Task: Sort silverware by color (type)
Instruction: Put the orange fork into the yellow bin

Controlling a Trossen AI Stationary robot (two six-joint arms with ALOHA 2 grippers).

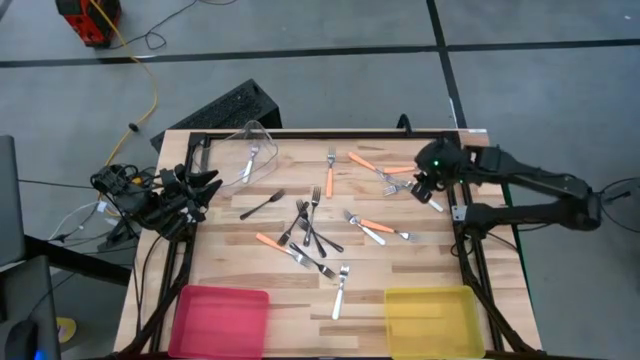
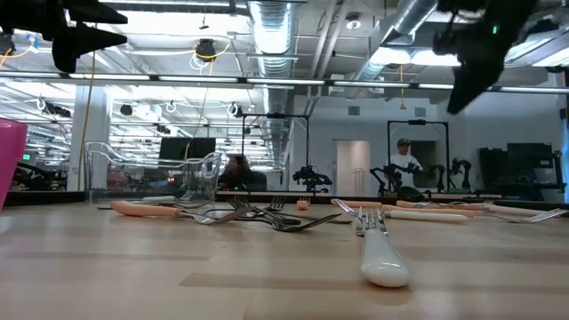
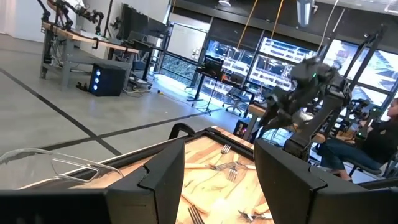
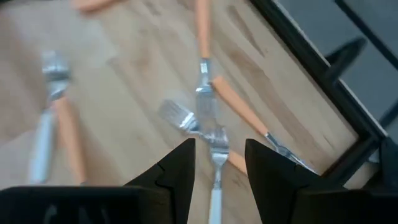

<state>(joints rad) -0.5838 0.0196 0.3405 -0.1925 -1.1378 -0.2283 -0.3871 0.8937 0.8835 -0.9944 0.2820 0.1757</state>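
Note:
The silverware lies flat and scattered on the wooden table. Orange-handled forks lie at the far right, dark forks cross in the middle, and pale-handled forks are strewn about. One silver fork lies in the clear bin. My right gripper hangs open above the far-right cluster, clear of it, with a pale-handled fork on the table below its gap. My left gripper waits open at the table's left edge, holding nothing.
A pink bin stands at the near left and a yellow bin at the near right. A black frame rail runs around the table. A person sits in the room beyond the table.

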